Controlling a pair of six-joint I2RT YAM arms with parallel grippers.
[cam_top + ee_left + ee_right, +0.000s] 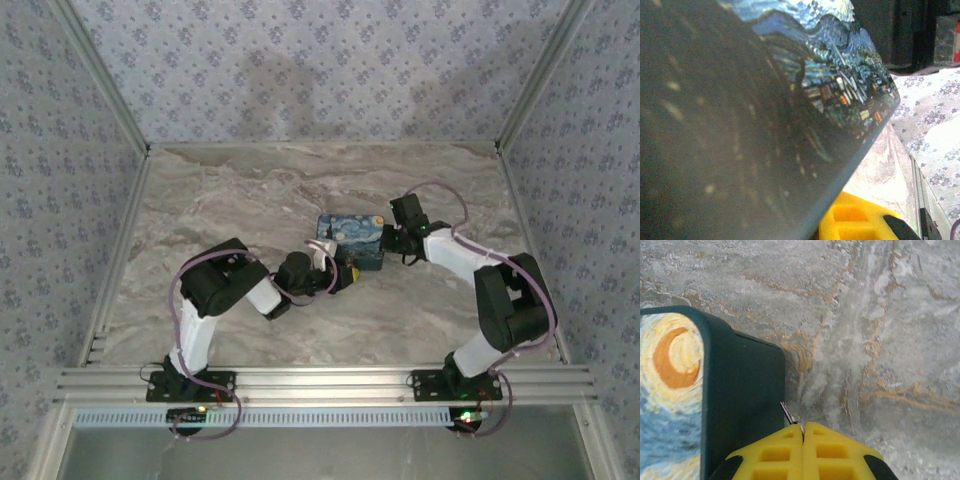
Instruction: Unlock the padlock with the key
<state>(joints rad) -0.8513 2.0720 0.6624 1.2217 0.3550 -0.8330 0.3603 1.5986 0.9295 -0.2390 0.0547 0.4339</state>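
Right jaws clench the key (789, 413) beside the box (742, 395), the left jaws' state I cannot tell, so the key is in hand but unlocking looks undone.

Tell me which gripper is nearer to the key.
Right. The right gripper is shut on the key, its tip poking out beside the box. The left gripper is by the box's near side.
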